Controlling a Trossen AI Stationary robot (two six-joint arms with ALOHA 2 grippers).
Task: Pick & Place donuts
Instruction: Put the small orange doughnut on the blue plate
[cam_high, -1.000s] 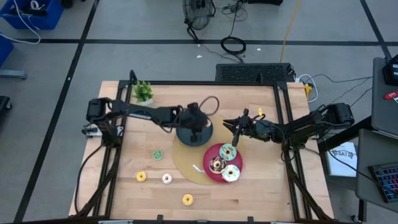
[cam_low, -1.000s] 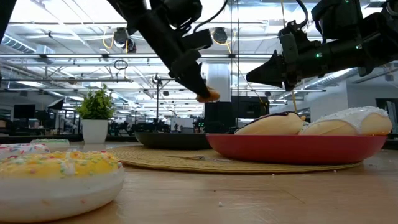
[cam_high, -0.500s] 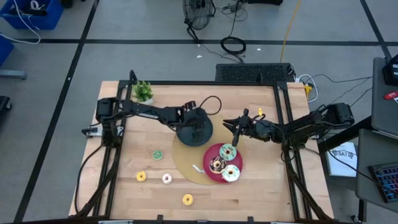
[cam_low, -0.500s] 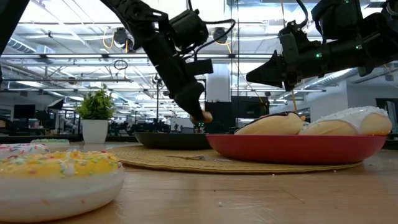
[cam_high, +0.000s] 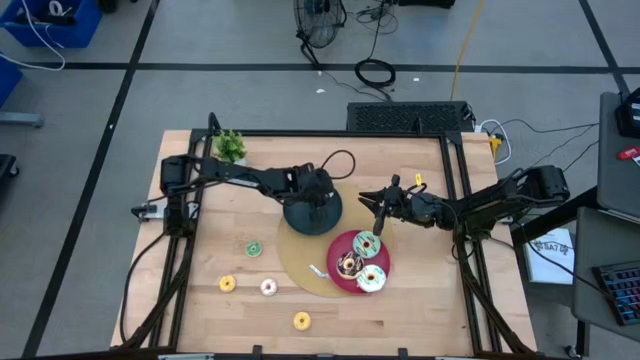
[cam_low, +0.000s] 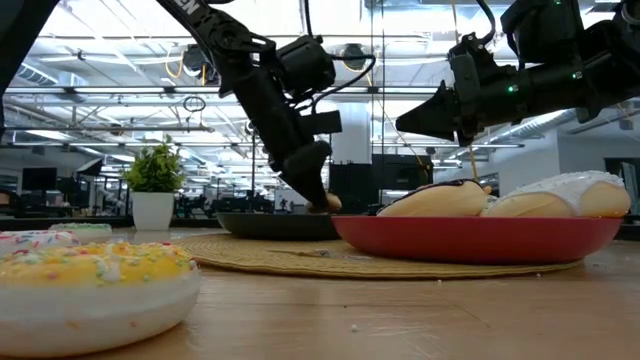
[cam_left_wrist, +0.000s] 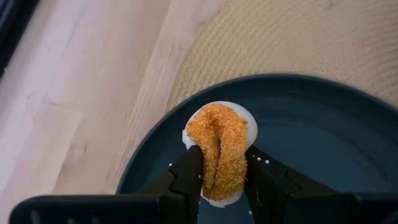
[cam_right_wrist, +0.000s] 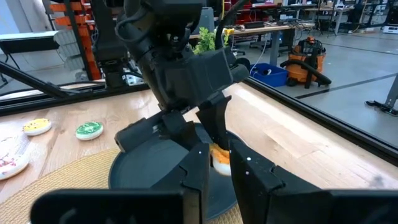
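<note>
My left gripper (cam_left_wrist: 222, 180) is shut on a small orange donut (cam_left_wrist: 219, 149) just over the round black plate (cam_left_wrist: 323, 137), low above its rim in the low view (cam_low: 330, 203). My right gripper (cam_high: 372, 210) hovers shut in the air between the black plate (cam_high: 300, 218) and the red plate (cam_high: 340, 243), touching nothing. Mint-green (cam_high: 366, 243), chocolate (cam_high: 349, 264) and white (cam_high: 371, 279) donuts lie on the red plate. Small green (cam_high: 253, 248), yellow (cam_high: 227, 284), pink (cam_high: 268, 288) and yellow-orange (cam_high: 301, 320) donuts lie flat on the bare wood. My left gripper pinches the orange donut between its two fingers (cam_left_wrist: 189, 177), across the ring's near half (cam_left_wrist: 214, 177), coming from above and slanting down. The ring is squeezed so that its hole is a slit. It hangs at the plate's inner floor; whether it touches the plate, I cannot tell.
Both plates sit on a round woven mat (cam_high: 300, 265). A small potted plant (cam_high: 230, 148) stands at the far left corner. A large sprinkled donut (cam_low: 95, 285) lies close to the low camera. Bare wood lies along the near edge and on the left side.
My left gripper has come down toward the black plate, still shut on the orange donut, which went from well above the rim to just over the plate's floor. The right arm has kept still.
</note>
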